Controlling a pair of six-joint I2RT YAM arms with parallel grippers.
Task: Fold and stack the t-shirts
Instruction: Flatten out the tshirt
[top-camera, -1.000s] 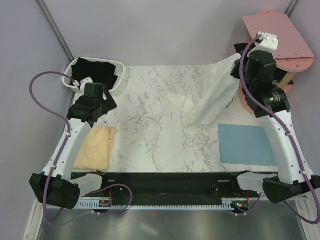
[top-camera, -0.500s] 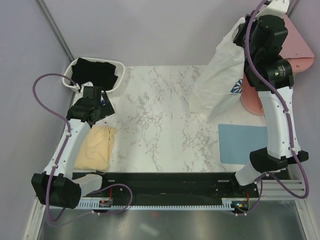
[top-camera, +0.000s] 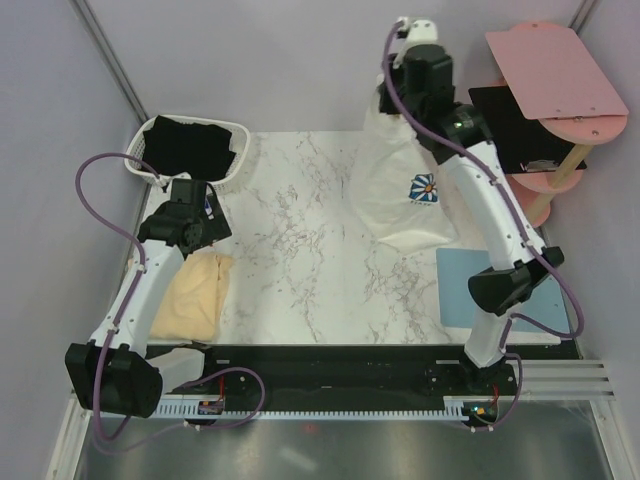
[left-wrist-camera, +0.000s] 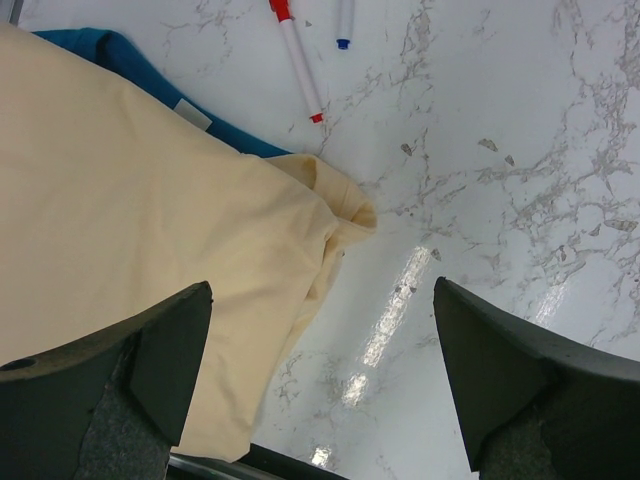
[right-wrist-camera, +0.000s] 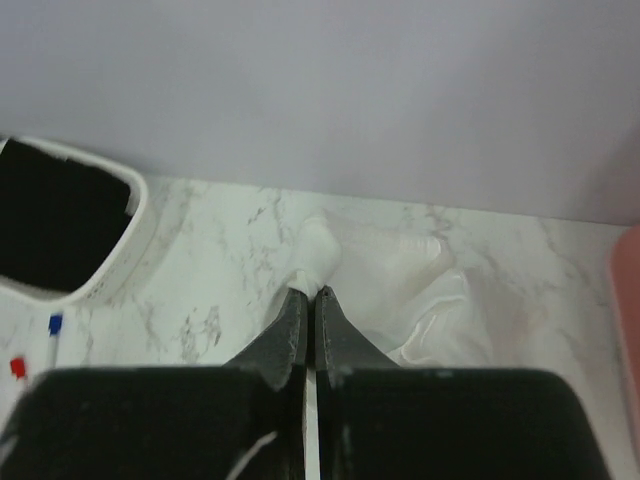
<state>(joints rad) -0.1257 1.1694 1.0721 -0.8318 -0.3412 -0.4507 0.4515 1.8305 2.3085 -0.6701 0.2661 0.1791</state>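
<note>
Right gripper (right-wrist-camera: 308, 293), clamped on the white t-shirt (top-camera: 400, 200), has swung left; the shirt hangs beneath the gripper, ready for spreading.

The table top (left-wrist-camera: 500, 150) is smooth and glossy, with a white marble pattern that reflects the light. The pale yellow t-shirt (left-wrist-camera: 130, 230) is soft matt cloth with small wrinkles. The white t-shirt (top-camera: 400, 195) is thin, creased cloth. The light-blue mat (top-camera: 455, 300) looks smooth and matt.
</note>
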